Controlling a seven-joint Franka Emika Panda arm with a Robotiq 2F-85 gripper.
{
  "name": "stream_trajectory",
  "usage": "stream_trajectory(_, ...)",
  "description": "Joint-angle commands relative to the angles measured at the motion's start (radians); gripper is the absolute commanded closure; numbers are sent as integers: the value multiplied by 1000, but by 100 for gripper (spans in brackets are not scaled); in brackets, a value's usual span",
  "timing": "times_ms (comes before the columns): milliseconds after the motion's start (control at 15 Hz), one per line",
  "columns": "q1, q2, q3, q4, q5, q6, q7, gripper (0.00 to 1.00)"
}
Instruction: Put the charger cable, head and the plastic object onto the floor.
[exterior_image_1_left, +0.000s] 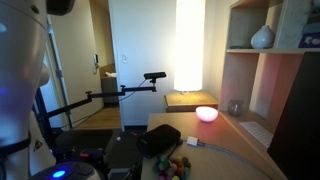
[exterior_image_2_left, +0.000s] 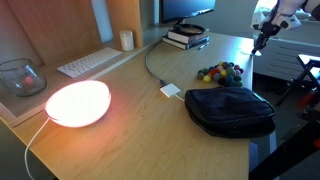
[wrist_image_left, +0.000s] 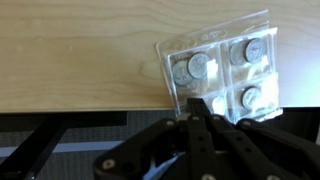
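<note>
**Gripper (wrist_image_left: 196, 108) clamped on plastic pack (wrist_image_left: 222, 70)**

Jaws are closed on the pack's lower edge, bottom centre of the wrist view, over the table (wrist_image_left: 80, 60) edge. Drawing the pack back off the table is judged to be called for next. Charger head (exterior_image_2_left: 170, 91) lies mid-frame.

Pale wood-grain tabletop (exterior_image_2_left: 120, 125); glowing pink lamp (exterior_image_2_left: 77, 103); black pouch (exterior_image_2_left: 230, 110); white charger head (exterior_image_2_left: 171, 91); multicoloured beads (exterior_image_2_left: 220, 72); plastic object (wrist_image_left: 225, 70) — clear, silver discs inside; black pincer (wrist_image_left: 195, 105).
</note>
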Motion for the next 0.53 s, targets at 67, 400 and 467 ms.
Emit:
stream_trajectory(67,25,43,-72,-5,-70,19,0,100)
stream_trajectory(400,28,85,-105,4,-88,29,0,100)
stream_trajectory(467,32,88,-111,4,-88,29,0,100)
